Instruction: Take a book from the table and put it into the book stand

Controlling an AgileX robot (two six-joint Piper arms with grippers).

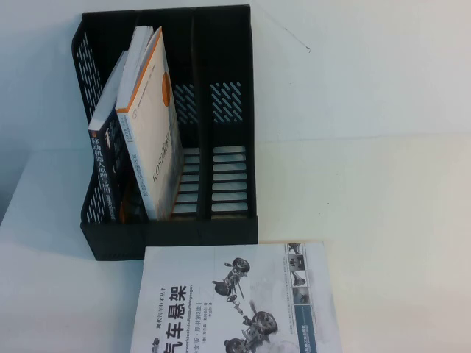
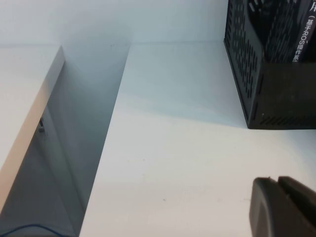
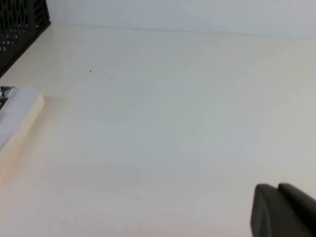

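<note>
The book (image 1: 239, 298) lies flat at the surface's (image 1: 383, 184) near edge, just before the book stand (image 1: 232, 110); thick, fairly stiff, likely slick, so pinch its exposed right edge; left gripper (image 2: 284, 207) and right gripper (image 3: 284, 210) hover parked, jaws apparently closed.

The book stand (image 1: 173, 132) sits on the table (image 1: 383, 191). The book (image 1: 239, 301) lies flat on the table right in front of the stand. Two other books (image 1: 143, 125) lean inside the stand's left part. The left gripper (image 2: 284, 207) hangs over the table left of the stand, the right gripper (image 3: 281, 210) to its right
</note>
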